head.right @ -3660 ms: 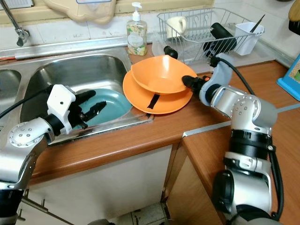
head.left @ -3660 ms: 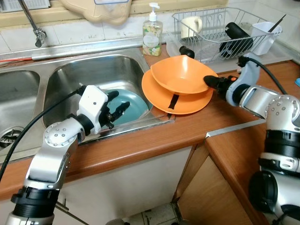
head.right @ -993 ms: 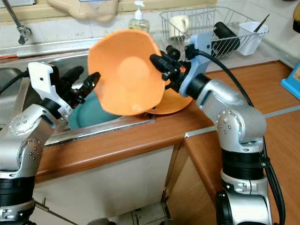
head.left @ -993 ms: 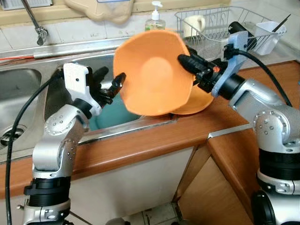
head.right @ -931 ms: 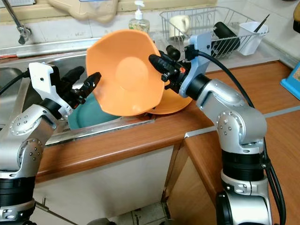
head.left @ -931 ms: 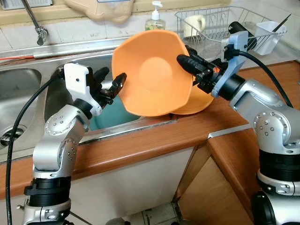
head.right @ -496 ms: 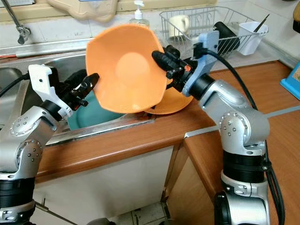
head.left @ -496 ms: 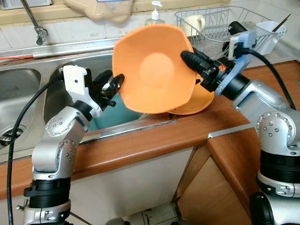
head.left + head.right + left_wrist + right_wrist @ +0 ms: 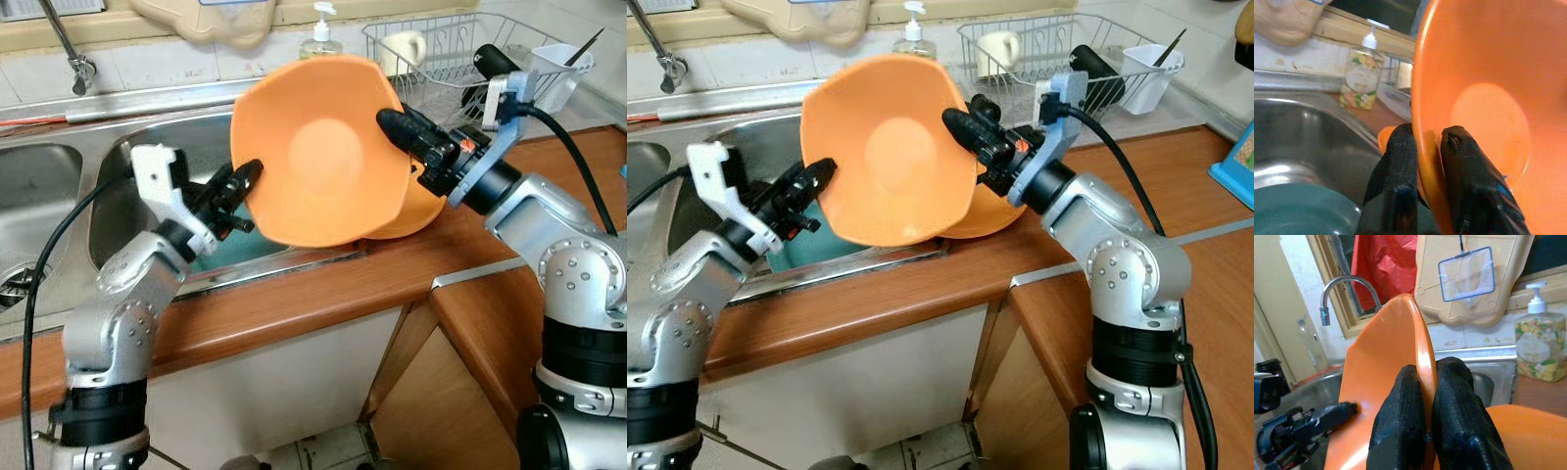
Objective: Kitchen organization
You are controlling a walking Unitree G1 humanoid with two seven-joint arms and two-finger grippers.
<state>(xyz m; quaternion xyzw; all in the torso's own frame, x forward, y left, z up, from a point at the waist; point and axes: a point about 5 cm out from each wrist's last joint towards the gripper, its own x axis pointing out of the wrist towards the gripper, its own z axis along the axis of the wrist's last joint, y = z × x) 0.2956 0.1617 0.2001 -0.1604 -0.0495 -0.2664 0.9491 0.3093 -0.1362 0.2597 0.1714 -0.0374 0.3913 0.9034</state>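
A large orange bowl (image 9: 318, 157) hangs tilted on edge above the right side of the sink, its hollow facing me. My right gripper (image 9: 387, 119) is shut on its right rim, one finger on each side (image 9: 1422, 372). My left gripper (image 9: 250, 174) is shut on the opposite, left rim, with the rim pinched between its fingers (image 9: 1426, 139). Behind and under the bowl an orange plate (image 9: 428, 208) lies on the wooden counter. A teal plate (image 9: 818, 245) lies in the sink basin below the bowl, mostly hidden.
A wire dish rack (image 9: 446, 54) with a white mug and a black bottle stands at the back right. A soap dispenser (image 9: 319, 35) stands behind the bowl, and a faucet (image 9: 67, 44) at the back left. The wooden counter (image 9: 323, 294) runs along the front.
The bowl has been lifted off the orange plate and tipped up by my right gripper. My left gripper rose out of the sink and has now closed on the bowl's left rim.
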